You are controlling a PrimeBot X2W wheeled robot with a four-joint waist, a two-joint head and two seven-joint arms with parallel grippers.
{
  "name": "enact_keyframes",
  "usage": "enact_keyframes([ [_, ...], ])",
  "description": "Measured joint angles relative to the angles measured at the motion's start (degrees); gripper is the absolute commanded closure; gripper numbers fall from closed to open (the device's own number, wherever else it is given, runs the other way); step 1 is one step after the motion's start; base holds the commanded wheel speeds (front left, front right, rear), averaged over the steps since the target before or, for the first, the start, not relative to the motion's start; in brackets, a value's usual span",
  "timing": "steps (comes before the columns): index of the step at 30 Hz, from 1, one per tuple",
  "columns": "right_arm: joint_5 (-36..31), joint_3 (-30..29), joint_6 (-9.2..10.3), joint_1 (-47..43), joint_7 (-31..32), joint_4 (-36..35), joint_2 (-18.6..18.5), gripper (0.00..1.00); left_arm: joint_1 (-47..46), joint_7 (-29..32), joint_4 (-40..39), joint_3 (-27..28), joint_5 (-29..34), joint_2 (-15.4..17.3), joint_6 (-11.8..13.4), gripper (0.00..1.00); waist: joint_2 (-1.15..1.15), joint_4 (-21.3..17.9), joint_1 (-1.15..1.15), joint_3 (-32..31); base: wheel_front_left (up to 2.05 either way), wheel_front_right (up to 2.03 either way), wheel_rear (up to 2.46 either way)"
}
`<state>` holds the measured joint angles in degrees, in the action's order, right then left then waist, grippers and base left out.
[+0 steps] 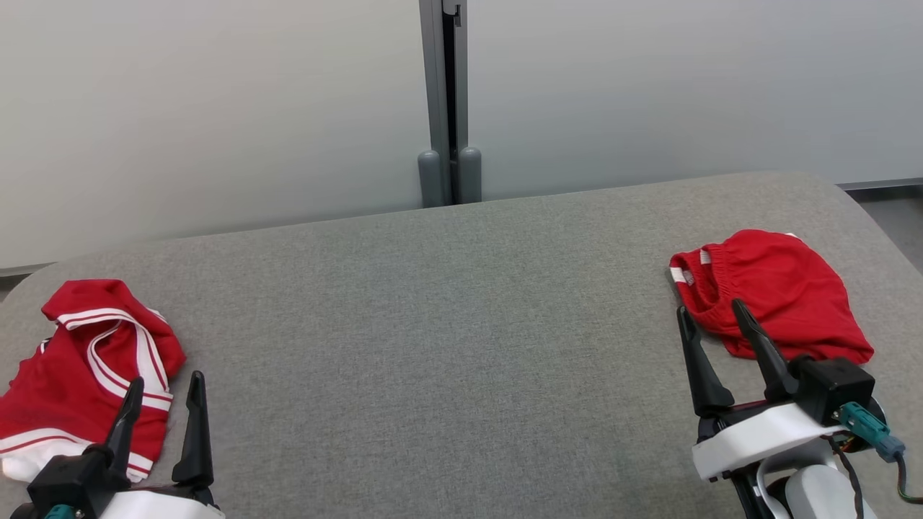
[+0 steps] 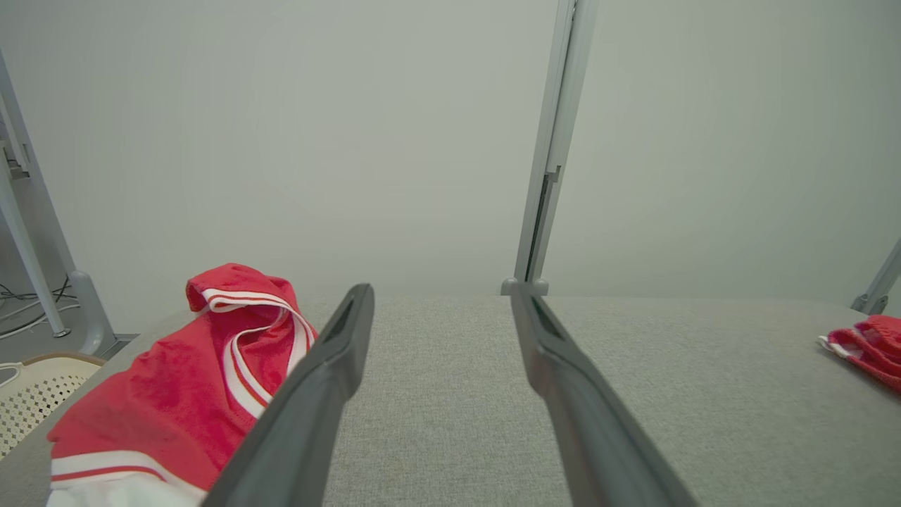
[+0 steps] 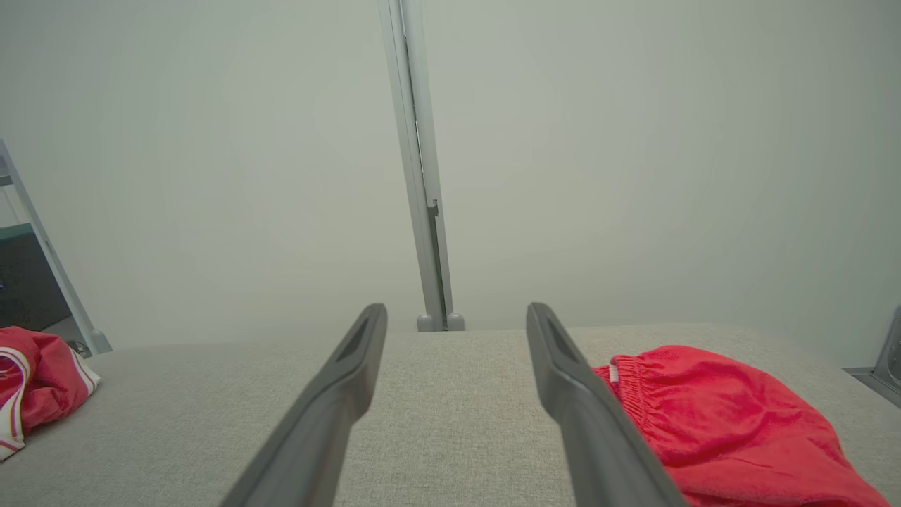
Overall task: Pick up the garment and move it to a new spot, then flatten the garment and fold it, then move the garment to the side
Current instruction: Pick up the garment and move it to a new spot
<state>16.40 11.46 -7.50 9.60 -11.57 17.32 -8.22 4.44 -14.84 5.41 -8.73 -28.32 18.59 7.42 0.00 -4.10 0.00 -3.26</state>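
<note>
Two red garments lie on the grey padded table [image 1: 433, 324]. A crumpled garment with white stripes [image 1: 79, 367] sits at the front left; its edge lies under the left finger of my left gripper [image 1: 165, 380], which stands open and holds nothing. The left wrist view shows that striped garment [image 2: 162, 394] left of the open left gripper [image 2: 441, 290]. At the right lies a plain red garment with an elastic waistband [image 1: 779, 288]. My right gripper [image 1: 709, 308] is open at its near-left edge, empty. In the right wrist view the waistband garment [image 3: 718, 415] lies right of the open right gripper [image 3: 456, 308].
A pale partition wall with a grey post [image 1: 448, 101] stands right behind the table's far edge. A cream perforated basket [image 2: 28, 394] sits on the floor off the table's left side. The table's corners are rounded.
</note>
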Motion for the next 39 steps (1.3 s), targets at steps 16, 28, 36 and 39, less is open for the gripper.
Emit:
enact_keyframes([
  [16,0.1,0.3,0.0,-0.6,0.0,0.4,1.8,0.0,-1.1,1.0,1.5,0.5,0.0,0.8,0.5,0.0,0.0,10.7,0.0,0.4,0.0,0.0,0.0],
  [28,-1.0,0.7,0.01,-0.2,-0.6,1.9,3.4,0.0,-0.9,3.1,-0.3,1.5,-0.6,2.3,1.8,0.0,0.0,23.0,0.0,0.5,0.0,0.0,0.0],
  [36,-1.9,0.7,0.01,0.1,-1.1,1.7,3.7,0.0,-0.2,4.4,-1.2,2.0,-1.7,2.4,2.7,0.0,0.0,24.3,0.0,0.8,0.0,0.0,0.0],
  [39,-2.2,0.7,0.01,0.3,-1.3,1.0,3.7,0.0,-2.4,6.6,-1.4,1.8,-2.2,3.6,1.9,0.0,0.0,23.4,0.0,1.2,0.0,0.0,0.0],
])
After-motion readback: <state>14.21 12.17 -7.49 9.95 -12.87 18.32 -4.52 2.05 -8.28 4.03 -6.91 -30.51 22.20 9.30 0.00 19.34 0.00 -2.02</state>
